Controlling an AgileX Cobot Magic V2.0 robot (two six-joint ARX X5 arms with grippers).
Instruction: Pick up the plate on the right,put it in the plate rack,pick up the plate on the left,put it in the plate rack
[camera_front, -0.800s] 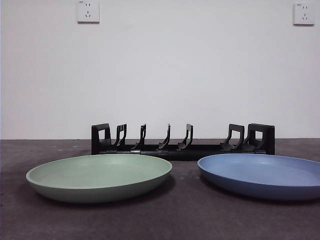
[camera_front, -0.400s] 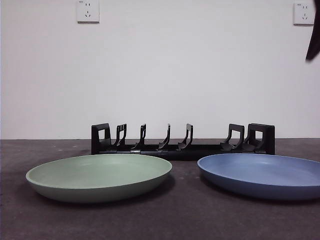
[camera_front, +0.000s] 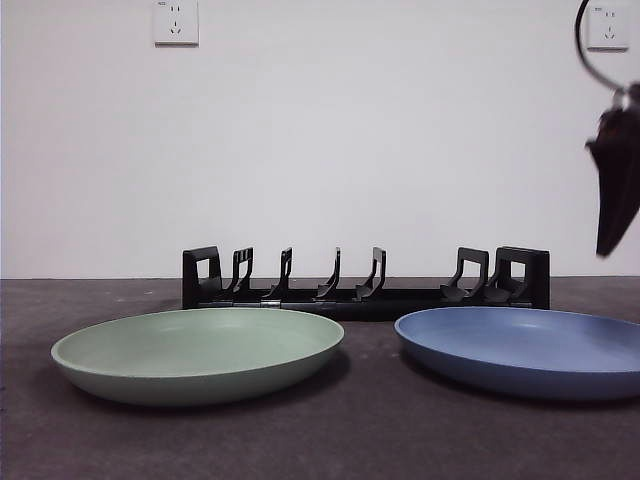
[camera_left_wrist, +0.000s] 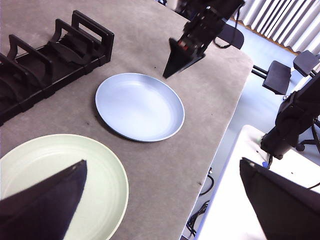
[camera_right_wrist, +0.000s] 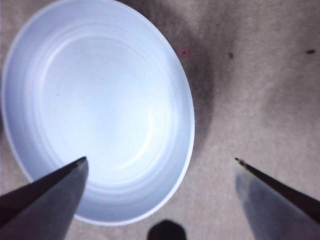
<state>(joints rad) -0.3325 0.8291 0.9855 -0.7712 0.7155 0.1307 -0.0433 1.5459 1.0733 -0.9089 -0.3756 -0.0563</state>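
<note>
Above the table's right side, the right gripper (camera_front: 612, 190) hangs in the air as a dark pointed shape with a cable looping over it, clear of the blue plate (camera_front: 525, 350) below. Its own wrist camera looks straight down: the two jaws stand spread apart and hold nothing, with the blue plate's (camera_right_wrist: 97, 107) rim lying between them and part of the dish under one jaw. The left wrist view catches that same gripper (camera_left_wrist: 182, 52) from the side, tilted and poised over the table just beyond the blue plate's (camera_left_wrist: 140, 106) far edge, not touching it.

The left gripper (camera_left_wrist: 160, 200) is out of the front view; its jaws are wide apart and empty, one of them over the green plate (camera_left_wrist: 60, 185).

Only the front view shows the layout level on: the green plate (camera_front: 198, 353) on the left, the blue one on the right, both flat on the table (camera_front: 370, 430) and apart from each other, and behind them the plate rack (camera_front: 365, 280), its prongs all empty. The left wrist view adds that the rack (camera_left_wrist: 47, 57) sits near the blue plate but clear of it
</note>
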